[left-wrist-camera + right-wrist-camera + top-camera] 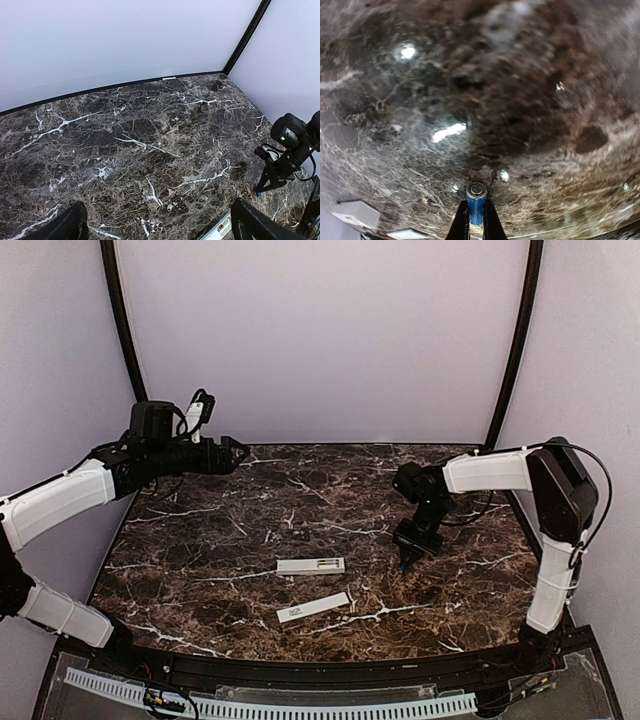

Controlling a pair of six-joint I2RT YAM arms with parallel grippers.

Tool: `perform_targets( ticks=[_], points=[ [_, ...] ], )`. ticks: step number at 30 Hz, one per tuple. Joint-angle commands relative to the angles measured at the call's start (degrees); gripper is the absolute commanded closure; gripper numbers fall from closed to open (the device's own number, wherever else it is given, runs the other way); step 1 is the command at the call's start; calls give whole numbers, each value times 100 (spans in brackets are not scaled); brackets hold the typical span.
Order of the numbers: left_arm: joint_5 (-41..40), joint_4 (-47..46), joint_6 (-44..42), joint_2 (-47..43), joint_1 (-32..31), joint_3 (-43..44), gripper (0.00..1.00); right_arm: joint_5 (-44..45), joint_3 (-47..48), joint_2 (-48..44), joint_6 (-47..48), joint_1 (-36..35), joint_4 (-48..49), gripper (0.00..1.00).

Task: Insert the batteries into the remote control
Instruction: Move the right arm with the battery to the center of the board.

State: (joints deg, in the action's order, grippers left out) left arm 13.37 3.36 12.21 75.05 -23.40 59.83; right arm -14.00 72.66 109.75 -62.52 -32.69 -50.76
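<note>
Dark marble table (200, 530): right gripper (406, 564) pinches one blue battery (476, 202), remote control (311, 565) lies near on its left, long axis left-right, slot end nearer it; left gripper (236, 452) spread wide, well apart.

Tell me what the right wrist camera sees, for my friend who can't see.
The right gripper pinches a small blue battery, its metal end toward the camera, over a dark marbled table. The table looks blurry.
</note>
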Motion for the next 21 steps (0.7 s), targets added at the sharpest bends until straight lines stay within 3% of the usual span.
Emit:
perform_targets(
  ticks=[1,6,11,15,21],
  points=[
    [-115,29,-53,-257,28,-90,1,421,145,-386,-1933,-347,-402,100],
    [-91,26,-64,-358,28,-111,1,482,153,-226,-2901,-471,-686,100],
    [-103,28,-78,-425,28,-129,1,-119,42,324,-3013,-480,-403,100],
    [-115,17,-93,-438,28,-137,1,82,390,476,-2846,-484,-551,100],
    [-105,25,-110,-423,28,-123,1,119,501,513,-2659,-443,-728,59]
  ],
)
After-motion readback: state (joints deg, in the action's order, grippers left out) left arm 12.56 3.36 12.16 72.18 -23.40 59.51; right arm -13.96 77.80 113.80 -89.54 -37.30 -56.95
